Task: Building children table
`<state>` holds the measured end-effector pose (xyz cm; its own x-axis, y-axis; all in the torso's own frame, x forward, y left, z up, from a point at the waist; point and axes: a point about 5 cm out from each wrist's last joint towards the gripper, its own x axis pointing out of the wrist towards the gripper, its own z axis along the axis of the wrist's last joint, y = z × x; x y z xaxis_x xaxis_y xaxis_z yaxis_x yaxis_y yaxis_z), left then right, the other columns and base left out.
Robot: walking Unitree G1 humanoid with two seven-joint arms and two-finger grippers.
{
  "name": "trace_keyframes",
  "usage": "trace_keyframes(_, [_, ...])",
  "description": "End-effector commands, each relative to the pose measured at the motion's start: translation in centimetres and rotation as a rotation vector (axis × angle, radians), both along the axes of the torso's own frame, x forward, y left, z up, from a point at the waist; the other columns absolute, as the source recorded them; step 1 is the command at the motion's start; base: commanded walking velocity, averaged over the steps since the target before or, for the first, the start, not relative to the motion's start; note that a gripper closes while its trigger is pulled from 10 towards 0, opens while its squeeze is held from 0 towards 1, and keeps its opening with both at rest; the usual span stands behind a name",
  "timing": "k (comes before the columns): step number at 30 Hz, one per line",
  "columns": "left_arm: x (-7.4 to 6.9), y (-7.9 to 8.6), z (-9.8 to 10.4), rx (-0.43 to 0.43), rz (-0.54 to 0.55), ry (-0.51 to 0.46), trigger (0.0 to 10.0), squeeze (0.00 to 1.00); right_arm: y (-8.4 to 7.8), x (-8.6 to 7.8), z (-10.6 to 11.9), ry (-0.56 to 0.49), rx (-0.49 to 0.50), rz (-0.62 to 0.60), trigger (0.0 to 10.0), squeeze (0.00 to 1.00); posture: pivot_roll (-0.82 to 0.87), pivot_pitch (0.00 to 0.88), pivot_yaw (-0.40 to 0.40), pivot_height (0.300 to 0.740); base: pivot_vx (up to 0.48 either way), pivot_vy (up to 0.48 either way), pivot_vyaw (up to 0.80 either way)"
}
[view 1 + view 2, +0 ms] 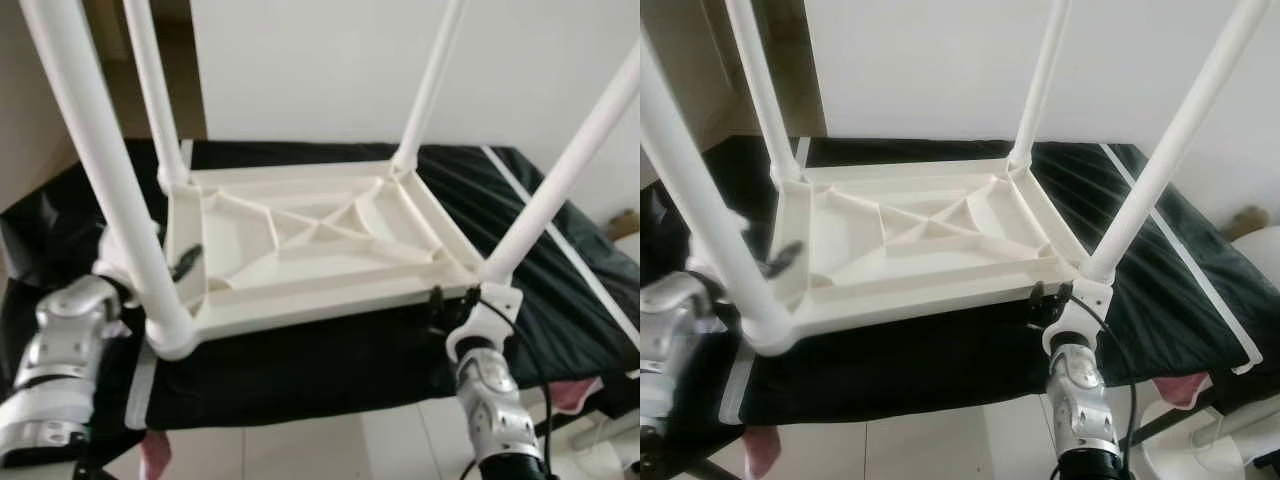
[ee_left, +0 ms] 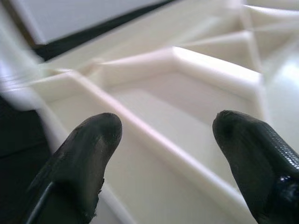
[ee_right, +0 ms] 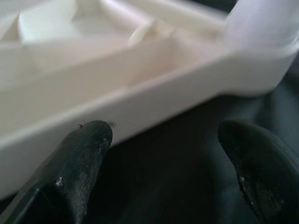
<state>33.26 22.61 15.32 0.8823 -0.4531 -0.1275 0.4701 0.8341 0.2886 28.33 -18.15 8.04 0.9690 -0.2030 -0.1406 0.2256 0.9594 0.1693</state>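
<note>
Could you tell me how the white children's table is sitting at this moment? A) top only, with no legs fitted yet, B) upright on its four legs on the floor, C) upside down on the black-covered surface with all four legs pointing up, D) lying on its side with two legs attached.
C: the table lies with its ribbed underside facing up on the black cover, and four legs rise from its corners.
</note>
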Motion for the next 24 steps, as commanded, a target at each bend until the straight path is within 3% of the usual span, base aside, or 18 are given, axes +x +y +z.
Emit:
trace_keyframes(1, [-0.2,-1.2,-0.4,-0.001,-0.063,0.007,10.0,0.00,-0.3,-0.2,-0.5,0.030,0.000,-0.010,10.0,0.00,0.09,0.000,-0.065,0.740,0.000,0.000,0.00])
trace_keyframes(2, [-0.5,-2.3,-0.7,-0.013,-0.102,0.011,10.0,0.00,-0.4,-0.2,-0.8,0.047,0.018,-0.024,10.0,0.00,0.10,0.000,-0.065,0.740,0.000,0.000,0.00])
trace_keyframes(6, [-1.0,-3.6,-1.2,-0.030,-0.146,0.025,10.0,0.00,-0.7,-0.1,-1.2,0.063,0.030,-0.027,10.0,0.00,0.10,0.000,-0.064,0.740,0.000,0.000,0.00])
trace_keyframes(10, [-1.9,-6.1,-2.0,-0.055,-0.216,0.041,10.0,0.00,-1.5,0.6,-1.5,0.078,0.039,-0.033,10.0,0.00,0.10,0.000,-0.064,0.740,0.000,0.000,0.00])
trace_keyframes(13, [-2.1,-6.9,-2.2,-0.067,-0.235,0.044,10.0,0.00,-1.8,0.7,-1.5,0.083,0.044,-0.036,10.0,0.00,0.10,0.000,-0.064,0.740,0.000,0.000,0.00])
trace_keyframes(14, [-2.6,-8.4,-2.6,-0.077,-0.272,0.050,10.0,0.00,-2.3,1.2,-1.6,0.098,0.030,-0.043,10.0,0.00,0.12,0.000,-0.069,0.740,0.000,0.000,0.00])
trace_keyframes(15, [-2.6,-8.4,-2.6,-0.077,-0.272,0.050,10.0,0.00,-2.3,1.2,-1.6,0.098,0.030,-0.043,10.0,0.00,0.12,0.000,-0.069,0.740,0.000,0.000,0.00])
trace_keyframes(16, [-3.3,-11.7,-2.8,-0.083,-0.340,0.033,10.0,0.00,-3.2,2.4,-0.9,0.094,0.006,-0.047,10.0,0.00,0.12,0.000,-0.071,0.740,0.000,0.000,0.00])
trace_keyframes(17, [-3.5,-13.1,-2.5,-0.111,-0.366,0.024,10.0,0.00,-3.5,3.1,-0.5,0.087,-0.004,-0.049,10.0,0.00,0.12,0.000,-0.071,0.740,0.000,0.000,0.00])
trace_keyframes(18, [-3.5,-13.1,-2.5,-0.111,-0.366,0.024,10.0,0.00,-3.5,3.1,-0.5,0.087,-0.004,-0.049,10.0,0.00,0.12,0.000,-0.071,0.740,0.000,0.000,0.00])
trace_keyframes(19, [-3.7,-14.7,-2.0,-0.148,-0.395,0.006,10.0,0.00,-3.9,3.7,0.0,0.077,-0.019,-0.054,10.0,0.00,0.13,0.000,-0.074,0.740,0.000,0.000,0.00])
trace_keyframes(21, [-3.8,-15.2,-1.9,-0.156,-0.402,0.001,10.0,0.00,-3.9,4.0,0.3,0.072,-0.026,-0.053,10.0,0.00,0.13,0.000,-0.074,0.740,0.000,0.000,0.00])
trace_keyframes(23, [-3.9,-17.2,-1.2,-0.152,-0.433,-0.021,10.0,0.00,-3.9,5.0,1.2,0.054,-0.037,-0.047,10.0,0.00,0.13,0.000,-0.077,0.740,0.000,0.000,0.00])
trace_keyframes(24, [-3.9,-17.2,-1.2,-0.152,-0.433,-0.021,10.0,0.00,-3.9,5.0,1.2,0.054,-0.037,-0.047,10.0,0.00,0.13,0.000,-0.077,0.740,0.000,0.000,0.00])
